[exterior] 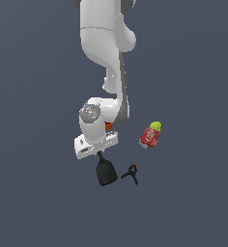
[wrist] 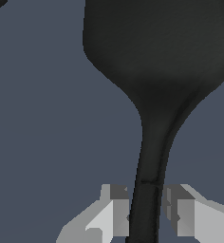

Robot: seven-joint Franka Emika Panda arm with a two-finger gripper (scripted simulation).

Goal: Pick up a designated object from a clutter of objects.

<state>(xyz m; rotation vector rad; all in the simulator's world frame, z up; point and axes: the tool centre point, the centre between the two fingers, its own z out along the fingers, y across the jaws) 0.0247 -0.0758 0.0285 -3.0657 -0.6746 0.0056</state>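
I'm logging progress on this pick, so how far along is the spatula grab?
Done: the hand is down over the black spatula, its fingers either side of the thin handle. In hand: closing; a small gap shows on one side, so a firm grip is uncertain. Left: lifting; the blade looks to be lying low beside the black clamp, not raised.

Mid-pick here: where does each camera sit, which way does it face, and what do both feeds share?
Exterior view: off the arm, looking down on the white arm, black broad-bladed spatula, red box with yellow-green ball against it, small black clamp.
Wrist view: on the wrist, looking along the grey fingers of the gripper that flank the spatula's thin handle.
Shared: the spatula.
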